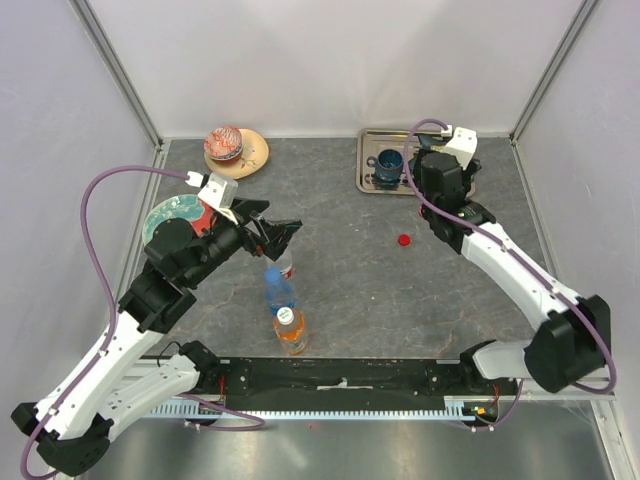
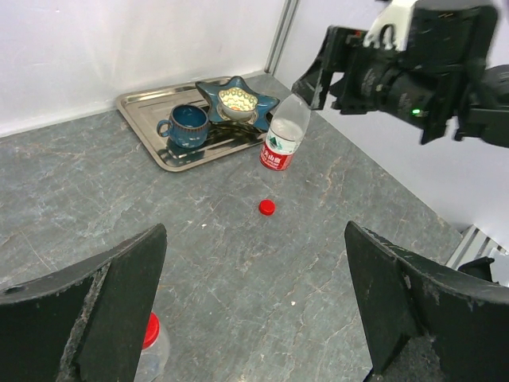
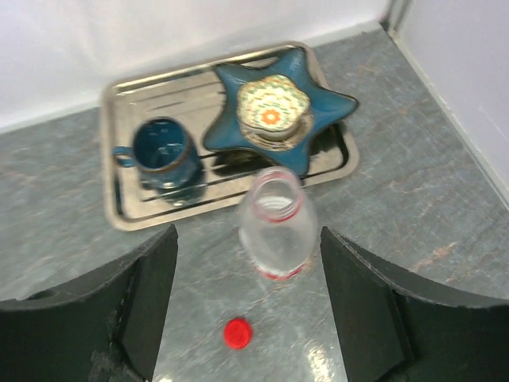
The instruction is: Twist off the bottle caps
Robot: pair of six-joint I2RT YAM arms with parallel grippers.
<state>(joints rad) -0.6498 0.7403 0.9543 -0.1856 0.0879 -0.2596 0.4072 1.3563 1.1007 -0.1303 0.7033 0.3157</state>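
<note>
Red-capped bottle [image 2: 153, 354] cut off below (label unseen), green plate [image 1: 165, 212] half hidden

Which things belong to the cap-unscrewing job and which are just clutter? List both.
Job: uncapped clear bottle, loose red cap, red-capped bottle, blue-capped bottle, orange-liquid bottle.
Clutter: metal tray, blue cup, star dish, teal plate, tan plate with patterned bowl.

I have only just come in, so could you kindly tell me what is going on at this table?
Two robot arms are unscrewing caps from small bottles. One clear bottle near the tray is already open, and its red cap lies loose on the table. The right gripper hangs open over that bottle. The left gripper is open beside three more bottles, standing in a row with their caps on.
</note>
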